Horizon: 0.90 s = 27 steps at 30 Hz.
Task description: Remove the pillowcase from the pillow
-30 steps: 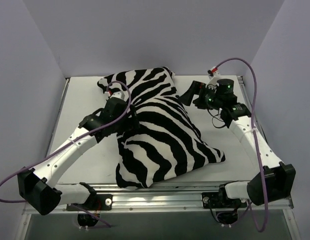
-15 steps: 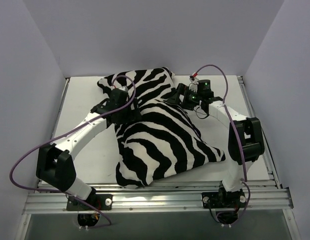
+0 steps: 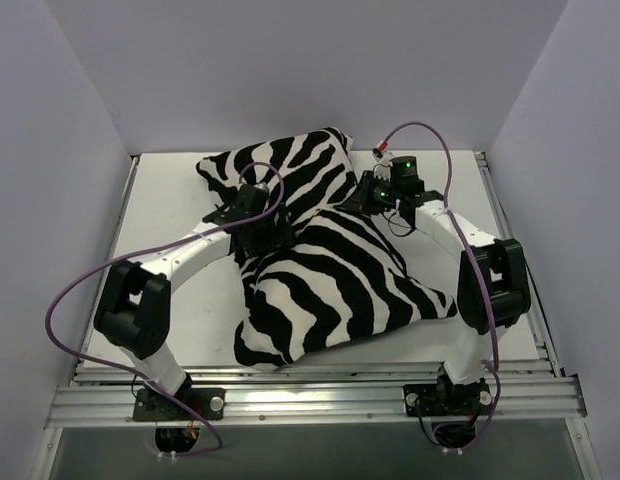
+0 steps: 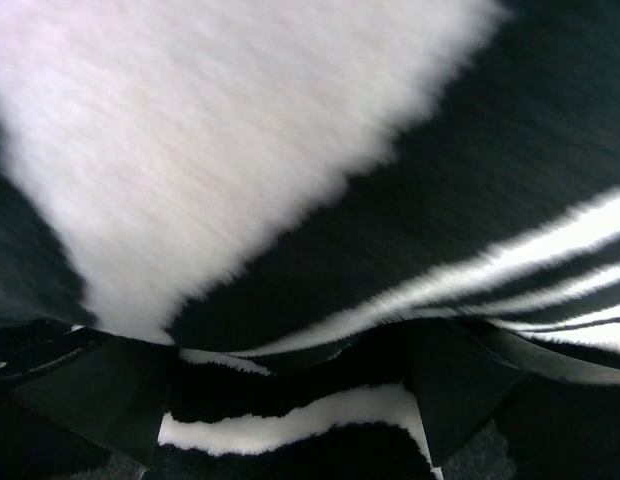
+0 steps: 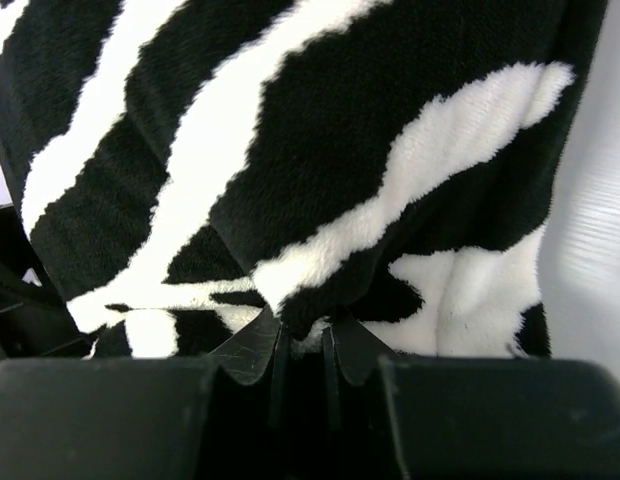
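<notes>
The zebra-striped pillowcase (image 3: 330, 275) lies plump across the white table (image 3: 165, 200); the pillow is hidden inside it. My left gripper (image 3: 262, 232) presses down on the pillowcase's left-middle part. In the left wrist view the left gripper (image 4: 290, 425) stands open, its black fingers (image 4: 90, 400) wide apart with striped pillowcase (image 4: 240, 130) bulging between them. My right gripper (image 3: 362, 197) is at the pillowcase's far right edge. In the right wrist view the right gripper (image 5: 305, 335) is shut on a small pinched fold of the pillowcase (image 5: 290, 130).
Grey walls enclose the table on the left, back and right. An aluminium rail (image 3: 310, 395) runs along the near edge by the arm bases. Purple cables (image 3: 80, 290) loop off both arms. Bare table shows left of the pillowcase and at the right (image 3: 490, 200).
Both arms have swung in over the pillowcase. The right gripper went from open to shut on a fold at the far right edge. The left gripper moved right, still open.
</notes>
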{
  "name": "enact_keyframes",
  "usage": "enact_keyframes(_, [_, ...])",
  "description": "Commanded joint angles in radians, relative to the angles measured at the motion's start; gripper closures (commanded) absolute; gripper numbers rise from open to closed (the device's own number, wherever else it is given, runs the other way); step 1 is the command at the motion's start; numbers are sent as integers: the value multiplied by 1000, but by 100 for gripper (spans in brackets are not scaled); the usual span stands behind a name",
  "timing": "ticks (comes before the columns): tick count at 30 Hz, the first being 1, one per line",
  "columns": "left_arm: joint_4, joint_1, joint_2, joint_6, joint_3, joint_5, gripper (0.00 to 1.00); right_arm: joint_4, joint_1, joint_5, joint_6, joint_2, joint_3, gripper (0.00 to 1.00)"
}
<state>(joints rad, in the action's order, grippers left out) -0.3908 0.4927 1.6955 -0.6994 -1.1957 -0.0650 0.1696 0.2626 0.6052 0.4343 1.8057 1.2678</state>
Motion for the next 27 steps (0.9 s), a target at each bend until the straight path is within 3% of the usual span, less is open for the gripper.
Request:
enact_keyframes(1, [7, 101, 76, -22, -71, -36, 6, -136, 35, 38, -42, -159, 120, 100])
enact_keyframes(7, [58, 170, 66, -60, -208, -54, 6, -269, 46, -30, -60, -253, 382, 100])
enact_keyframes(13, [197, 201, 30, -132, -209, -49, 4, -341, 141, -70, -98, -255, 570, 100])
enact_keyframes(19, [299, 195, -97, -152, -42, 10, 4, -363, 286, -119, -186, -224, 523, 100])
enact_keyframes(23, [342, 167, -186, -222, 141, -1, 4, -311, 342, -136, -175, -206, 354, 100])
enact_keyframes(27, [311, 158, -406, -270, 342, 4, 4, -292, 391, -160, -172, -206, 227, 100])
